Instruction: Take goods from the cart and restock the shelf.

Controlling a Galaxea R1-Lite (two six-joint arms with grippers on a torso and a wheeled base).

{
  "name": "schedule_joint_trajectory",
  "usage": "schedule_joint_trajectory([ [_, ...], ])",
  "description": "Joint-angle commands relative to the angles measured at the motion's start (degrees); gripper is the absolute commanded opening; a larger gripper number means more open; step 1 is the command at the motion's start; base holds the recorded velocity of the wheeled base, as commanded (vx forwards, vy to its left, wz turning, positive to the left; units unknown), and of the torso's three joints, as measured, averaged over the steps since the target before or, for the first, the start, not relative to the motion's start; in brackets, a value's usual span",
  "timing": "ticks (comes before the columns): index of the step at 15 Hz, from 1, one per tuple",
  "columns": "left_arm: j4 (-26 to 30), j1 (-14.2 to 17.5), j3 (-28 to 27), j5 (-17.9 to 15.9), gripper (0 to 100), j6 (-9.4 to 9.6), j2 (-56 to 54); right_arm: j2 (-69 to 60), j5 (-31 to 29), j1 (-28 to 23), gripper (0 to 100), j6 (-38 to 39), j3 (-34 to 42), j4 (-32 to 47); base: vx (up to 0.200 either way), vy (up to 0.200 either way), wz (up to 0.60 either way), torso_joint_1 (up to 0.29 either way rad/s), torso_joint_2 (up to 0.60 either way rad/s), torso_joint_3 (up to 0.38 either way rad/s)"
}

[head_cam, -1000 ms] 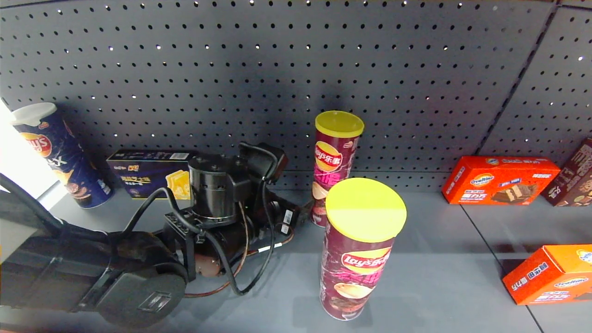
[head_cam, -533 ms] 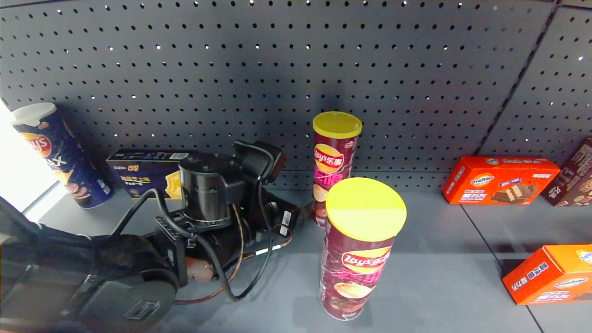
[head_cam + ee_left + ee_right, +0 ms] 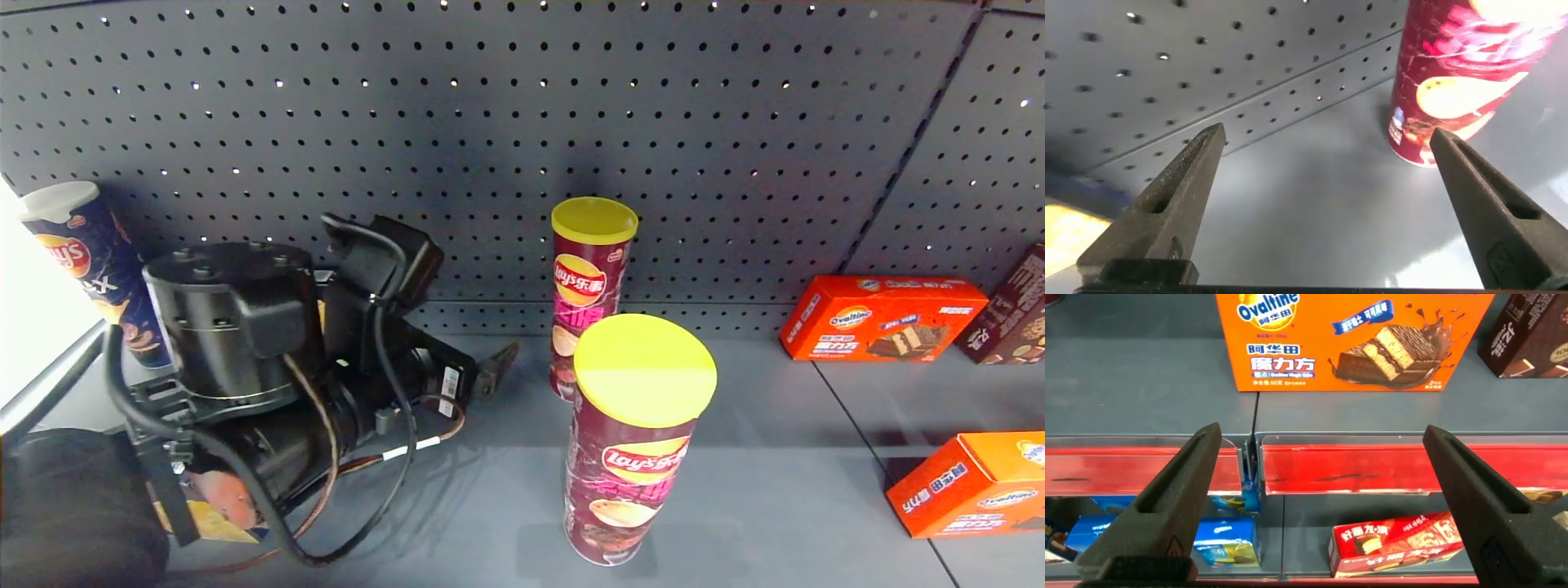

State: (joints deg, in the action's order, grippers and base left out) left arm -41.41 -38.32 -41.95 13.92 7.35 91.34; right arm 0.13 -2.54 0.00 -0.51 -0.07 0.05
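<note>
1. Rear chip can (image 3: 589, 286) — stood upright at the back of the shelf (image 3: 775, 490), behind the front can (image 3: 637, 441).
2. Left gripper (image 3: 1327, 135) is seen released and empty, near it.
3. A straight withdrawal is advised — neither can to be brushed.

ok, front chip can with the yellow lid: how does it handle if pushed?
The front can stands tall on a narrow base, so a push near the lid would probably tip it. Its round body would likely roll on the flat shelf. It looks like a stiff tube, probably light for its size.
</note>
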Motion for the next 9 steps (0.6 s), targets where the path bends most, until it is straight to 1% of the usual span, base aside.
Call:
schedule_joint_trajectory([
  [1, 0.1, -0.4, 2.7, 0.0, 100, 0.47, -6.7, 0.1, 0.0, 0.0, 100, 0.0, 0.1, 0.0, 0.0, 0.0, 0.0, 0.0, 0.0, 0.0],
  [2, 1.3, -0.5, 3.9, 0.1, 100, 1.53, -9.7, 0.1, 0.0, 0.0, 100, 0.0, 0.0, 0.0, 0.0, 0.0, 0.0, 0.0, 0.0, 0.0],
  [3, 3.0, -0.6, 4.5, 0.1, 100, 1.7, -12.3, 0.0, 0.0, 0.0, 100, 0.0, 0.0, 0.0, 0.0, 0.0, 0.0, 0.0, 0.0, 0.0],
  [4, 5.2, -0.6, 5.2, 0.0, 100, 1.7, -14.9, 0.1, 0.0, 0.0, 100, 0.0, 0.1, 0.0, 0.0, 0.0, 0.0, 0.0, 0.0, 0.0],
  [6, 7.8, -0.5, 5.3, -0.2, 100, 1.7, -17.3, 0.0, 0.1, 0.0, 100, 0.0, 0.0, 0.0, 0.0, 0.0, 0.0, 0.0, 0.0, 0.0],
  [7, 7.8, -0.5, 5.3, -0.2, 100, 1.7, -17.3, 0.0, 0.1, 0.0, 100, 0.0, 0.0, 0.0, 0.0, 0.0, 0.0, 0.0, 0.0, 0.0],
  [9, 8.3, -0.5, 8.1, -0.1, 100, 1.61, -19.3, 0.0, 0.0, 0.0, 100, 0.0, 0.0, 0.0, 0.0, 0.0, 0.0, 0.0, 0.0, 0.0],
])
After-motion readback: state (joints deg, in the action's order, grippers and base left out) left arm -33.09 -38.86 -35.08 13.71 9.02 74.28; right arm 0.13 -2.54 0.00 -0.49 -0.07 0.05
